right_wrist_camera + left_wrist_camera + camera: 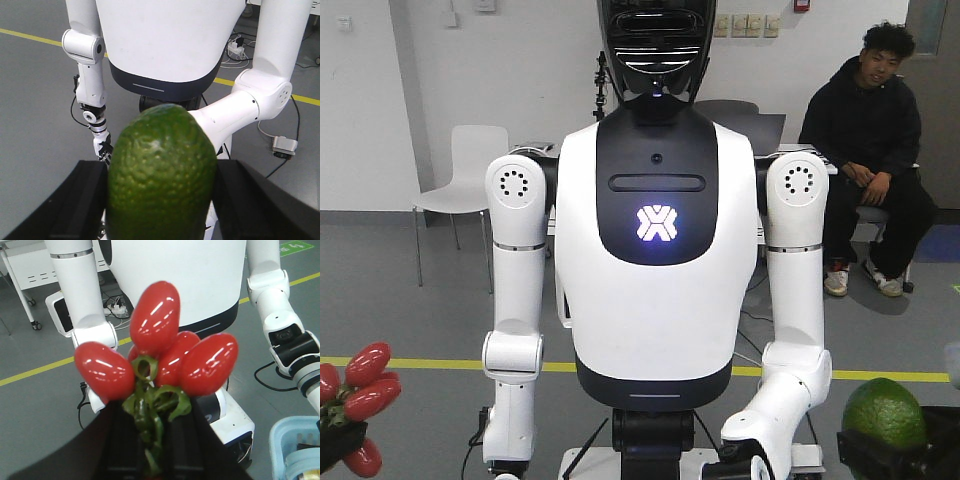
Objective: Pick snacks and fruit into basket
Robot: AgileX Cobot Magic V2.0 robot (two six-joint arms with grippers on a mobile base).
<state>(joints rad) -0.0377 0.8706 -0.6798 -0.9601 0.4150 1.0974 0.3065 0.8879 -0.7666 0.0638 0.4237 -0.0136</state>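
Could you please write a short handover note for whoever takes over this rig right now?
Left gripper: shut on the stem of the red fruit cluster, held up in the air.
Right gripper: shut on the green avocado-like fruit, also held up.
A light blue basket shows at the lower right of the left wrist view.
Done: both fruits picked up.
Left: put both into the basket; the snack pouch is not in view.

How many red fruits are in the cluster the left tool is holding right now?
4 clearly, in the red fruit cluster: one on top, one lower left, one lower right, one in the middle. A sliver of red behind hints at a fifth; more may be hidden. The left tool grips the green stem.
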